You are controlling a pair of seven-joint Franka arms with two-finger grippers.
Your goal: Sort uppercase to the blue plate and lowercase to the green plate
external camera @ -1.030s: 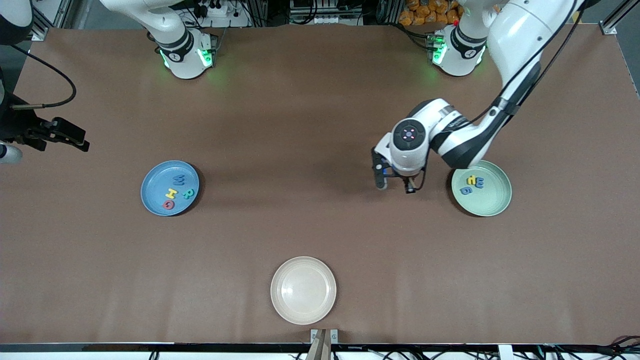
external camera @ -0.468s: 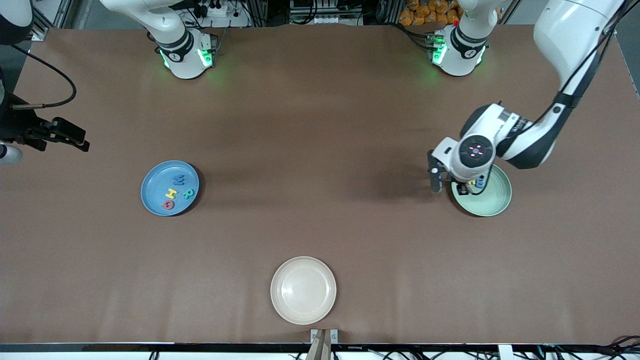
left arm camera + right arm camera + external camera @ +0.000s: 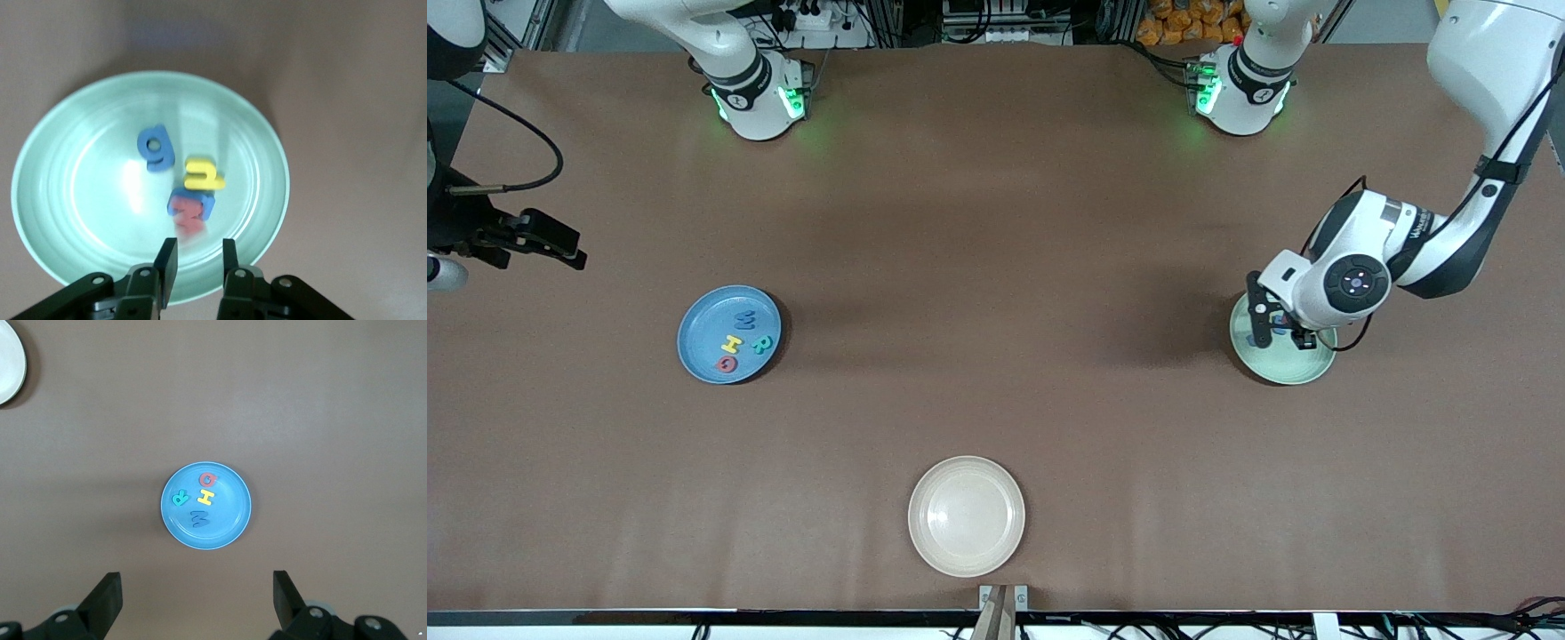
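Toward the right arm's end of the table, the blue plate [image 3: 694, 313] [image 3: 235, 521] holds the uppercase letters: blue W [image 3: 744, 318], yellow H [image 3: 732, 342], teal R [image 3: 761, 344] and red G [image 3: 727, 364]. The green plate [image 3: 1291, 367] [image 3: 73, 200] lies toward the left arm's end. In it are a blue g [image 3: 156, 147], a small yellow letter [image 3: 204, 176] and a blue E-like letter [image 3: 192, 202]. A blurred red letter [image 3: 190, 225] is beside the E-like one. My left gripper [image 3: 1280, 333] [image 3: 198, 257] hovers over this plate, fingers slightly parted and empty. My right gripper [image 3: 560, 249] [image 3: 197, 600] waits open.
A cream-white plate [image 3: 967, 516] [image 3: 7, 360] sits by the table edge nearest the front camera, with nothing in it. Brown tabletop [image 3: 996, 293] stretches between the plates.
The left arm has swung from the table's middle to over the green plate. Its fingers have parted, and the red letter now shows below them in the plate. The right arm has stayed still.
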